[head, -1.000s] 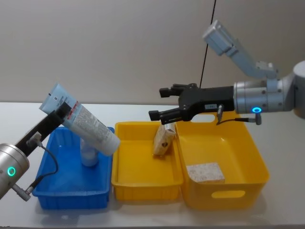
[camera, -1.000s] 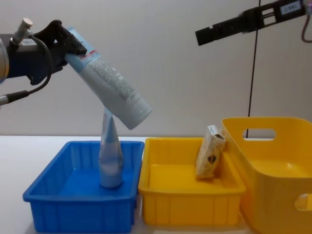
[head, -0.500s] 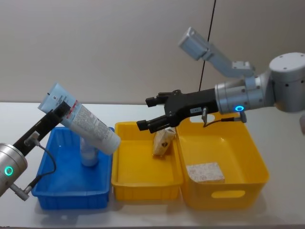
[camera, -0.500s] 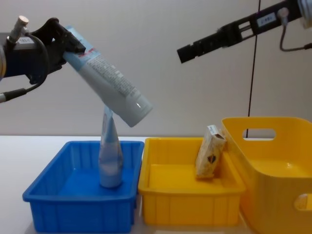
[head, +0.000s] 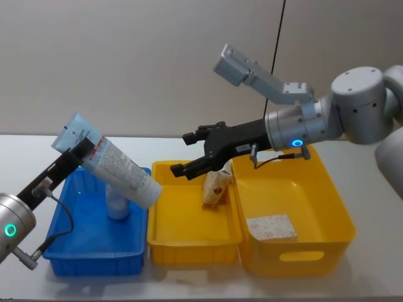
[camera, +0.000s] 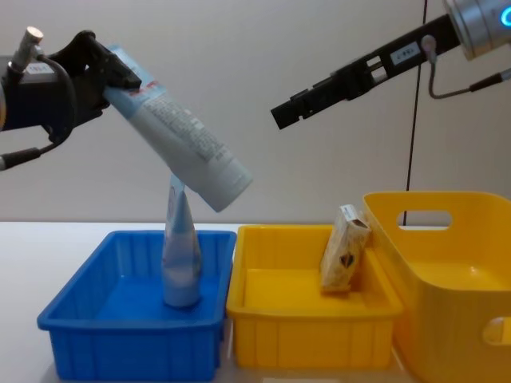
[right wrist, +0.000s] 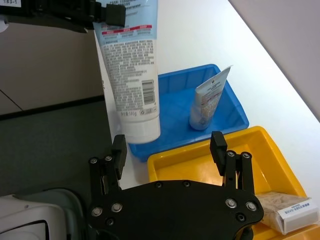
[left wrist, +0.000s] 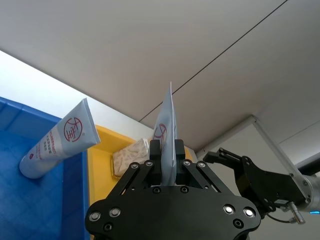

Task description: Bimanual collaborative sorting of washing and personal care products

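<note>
Table [head: 25, 157], blue bin [head: 94, 259], yellow tray [head: 195, 251], yellow tub [head: 258, 259]

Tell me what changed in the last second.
The open right gripper swept left over the small yellow bin toward the held tube. Nothing grasped or released. The left gripper still holds that tube tilted over the blue bin; the standing tube and both packs stayed put.
</note>
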